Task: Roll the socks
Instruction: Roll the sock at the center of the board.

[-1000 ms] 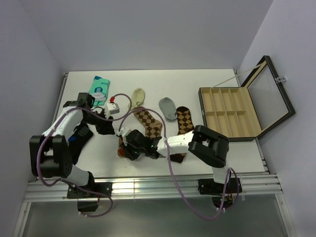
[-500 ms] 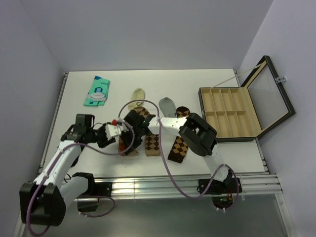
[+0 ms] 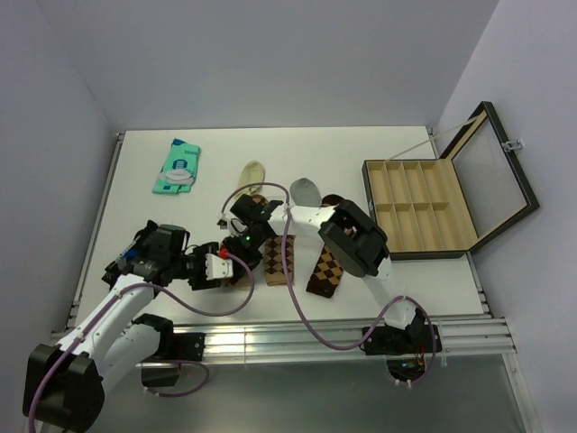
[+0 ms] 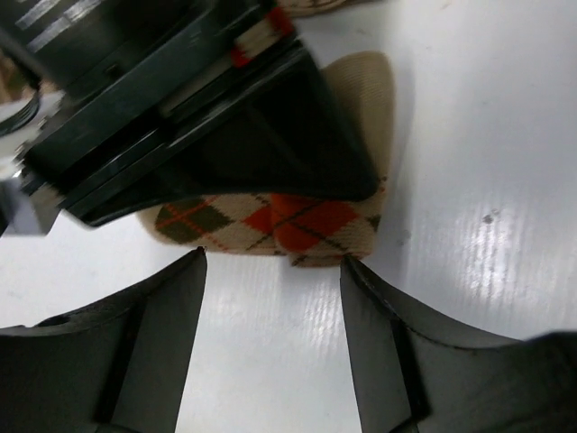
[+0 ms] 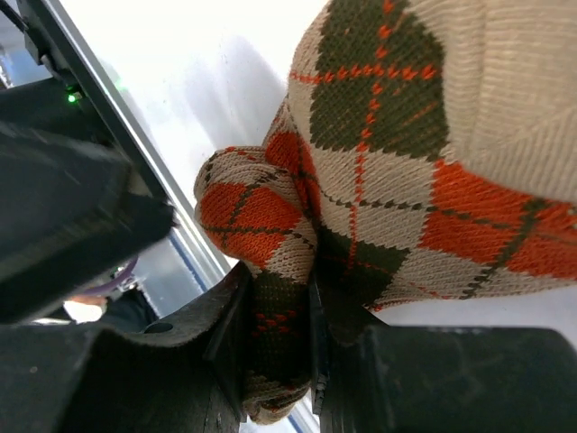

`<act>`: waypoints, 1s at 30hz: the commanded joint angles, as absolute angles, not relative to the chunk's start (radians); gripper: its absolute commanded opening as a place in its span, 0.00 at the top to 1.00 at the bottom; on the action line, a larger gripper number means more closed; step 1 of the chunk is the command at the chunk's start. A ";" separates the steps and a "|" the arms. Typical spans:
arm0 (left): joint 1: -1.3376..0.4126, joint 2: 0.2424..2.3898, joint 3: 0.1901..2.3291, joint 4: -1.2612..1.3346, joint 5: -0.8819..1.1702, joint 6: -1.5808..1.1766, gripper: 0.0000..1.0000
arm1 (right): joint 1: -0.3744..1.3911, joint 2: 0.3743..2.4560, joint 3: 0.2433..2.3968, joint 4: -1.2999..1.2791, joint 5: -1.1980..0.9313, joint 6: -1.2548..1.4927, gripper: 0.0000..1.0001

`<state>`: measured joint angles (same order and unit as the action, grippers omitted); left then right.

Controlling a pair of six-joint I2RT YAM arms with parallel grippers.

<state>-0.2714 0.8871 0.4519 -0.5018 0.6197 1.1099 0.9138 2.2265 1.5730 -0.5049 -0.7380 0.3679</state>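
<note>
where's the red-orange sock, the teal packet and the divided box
red-orange sock (image 5: 388, 171): right wrist view, on its diamond-patterned knit
teal packet (image 3: 178, 167): top view, its middle
divided box (image 3: 406, 192): top view, a bare compartment floor

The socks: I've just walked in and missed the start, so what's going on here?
The right gripper pinches a fold of the red-orange argyle sock, which is bunched up. The left gripper is open and empty, right at that sock's edge. The tan sock and the dark brown sock lie flat alongside.
</note>
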 commanded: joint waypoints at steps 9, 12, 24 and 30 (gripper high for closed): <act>-0.486 0.923 0.408 -0.391 0.551 1.008 0.35 | 0.908 2.281 1.592 -0.594 -0.733 0.390 0.91; -0.509 0.980 0.414 -0.358 0.529 0.957 0.39 | 0.905 2.281 1.583 -0.580 -0.739 0.393 0.91; -0.518 1.103 0.449 -0.318 0.515 0.891 0.42 | 0.899 2.272 1.546 -0.535 -0.762 0.417 0.92; -0.520 1.175 0.457 -0.314 0.499 0.893 0.46 | 0.896 2.241 1.502 -0.471 -0.775 0.465 0.93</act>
<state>-0.5053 1.1366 0.4473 -0.3328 0.5011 0.9035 0.8841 2.2433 1.5486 -0.4927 -0.8143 0.4381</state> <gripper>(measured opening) 0.553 0.301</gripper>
